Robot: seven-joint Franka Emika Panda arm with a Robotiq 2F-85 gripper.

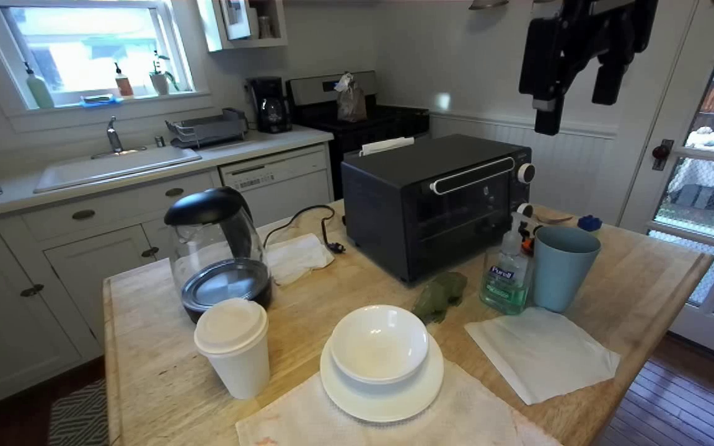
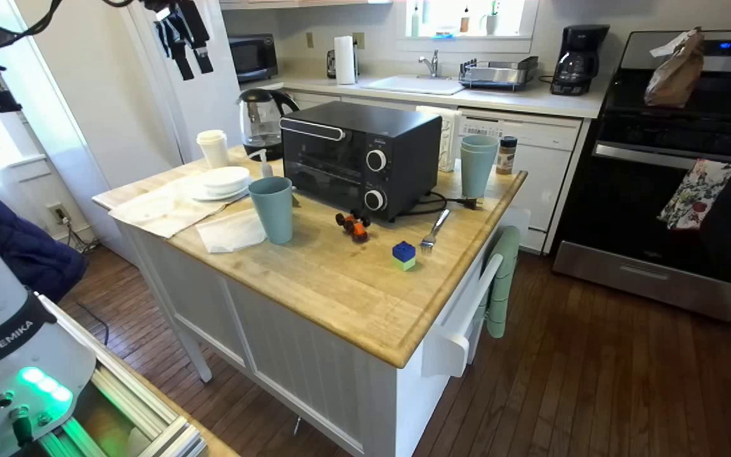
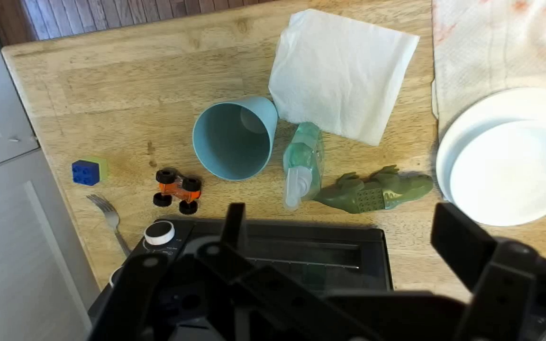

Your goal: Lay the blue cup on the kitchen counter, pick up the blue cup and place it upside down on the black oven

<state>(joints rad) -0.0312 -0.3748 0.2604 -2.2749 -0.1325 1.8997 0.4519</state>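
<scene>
The blue cup (image 1: pixel 563 269) stands upright, mouth up, on the wooden kitchen counter (image 1: pixel 648 266). It also shows in an exterior view (image 2: pixel 272 212) and, seen into its mouth, in the wrist view (image 3: pixel 235 139). The black oven (image 1: pixel 382 198) sits on the same counter with its door shut; it shows in an exterior view (image 2: pixel 340 155) and partly behind the fingers in the wrist view (image 3: pixel 301 237). My gripper (image 1: pixel 577 111) is open and empty, high above the counter; it also shows in an exterior view (image 2: pixel 195 66) and the wrist view (image 3: pixel 344 227).
Beside the cup are a sanitizer bottle (image 1: pixel 507 279), a napkin (image 1: pixel 549 353) and a green dinosaur toy (image 1: pixel 440 296). White dishes (image 1: pixel 382 347), a white paper cup (image 1: pixel 236 353) and a kettle (image 1: pixel 214 248) stand nearby. More blue cups (image 2: pixel 478 168), stacked, stand behind the oven.
</scene>
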